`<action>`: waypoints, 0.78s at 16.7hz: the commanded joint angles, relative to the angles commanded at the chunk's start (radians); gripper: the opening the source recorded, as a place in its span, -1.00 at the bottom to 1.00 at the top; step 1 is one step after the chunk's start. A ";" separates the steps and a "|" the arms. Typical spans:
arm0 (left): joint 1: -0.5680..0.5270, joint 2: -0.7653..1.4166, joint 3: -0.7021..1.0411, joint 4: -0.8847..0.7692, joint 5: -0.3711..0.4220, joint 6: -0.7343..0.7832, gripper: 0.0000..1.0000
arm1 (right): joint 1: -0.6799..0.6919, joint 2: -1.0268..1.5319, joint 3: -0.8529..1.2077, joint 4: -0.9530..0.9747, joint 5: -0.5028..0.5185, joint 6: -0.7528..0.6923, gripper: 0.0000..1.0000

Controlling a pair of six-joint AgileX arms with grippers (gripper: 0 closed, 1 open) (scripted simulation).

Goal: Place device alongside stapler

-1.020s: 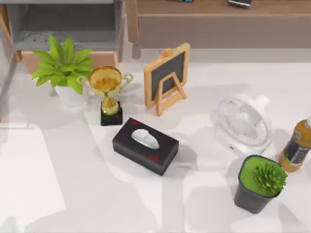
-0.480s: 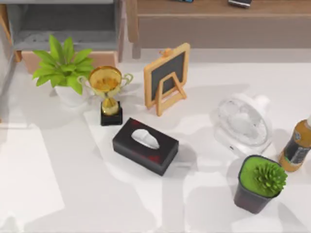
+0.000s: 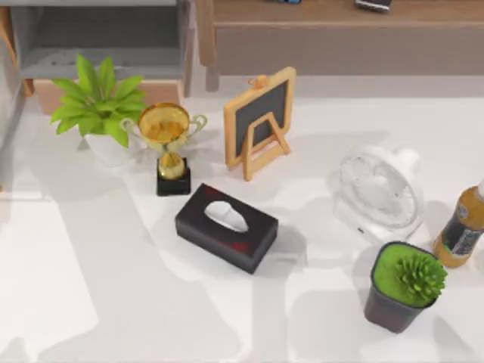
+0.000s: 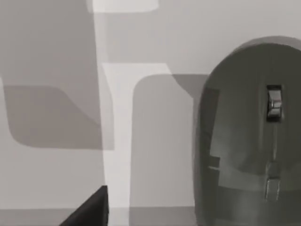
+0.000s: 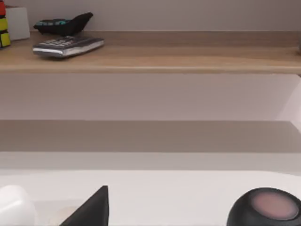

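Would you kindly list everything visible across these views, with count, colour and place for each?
Leafy plant: 1, green in a white pot, far left of the table.
Trophy: 1, gold on a black base, right of the leafy plant.
Chalkboard: 1, black in a wooden frame, centre back.
Tissue box: 1, black, table centre.
Fan: 1, white, right side.
Succulent: 1, green in a dark pot, front right.
Bottle: 1, amber with a dark label, right edge.
Mouse: 1, dark grey, on the white surface in the left wrist view.
Stapler: 1, black and teal, on the wooden shelf.
Flat silver device: 1, on the shelf before the stapler.
Dark round object: 1, right wrist view.
Dark gripper part: 1 in each wrist view.
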 joint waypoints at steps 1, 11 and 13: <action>-0.001 -0.001 -0.014 0.015 0.000 -0.001 1.00 | 0.000 0.000 0.000 0.000 0.000 0.000 1.00; -0.011 0.008 -0.060 0.072 -0.001 -0.009 0.70 | 0.000 0.000 0.000 0.000 0.000 0.000 1.00; -0.011 0.008 -0.060 0.072 -0.001 -0.009 0.40 | 0.000 0.000 0.000 0.000 0.000 0.000 1.00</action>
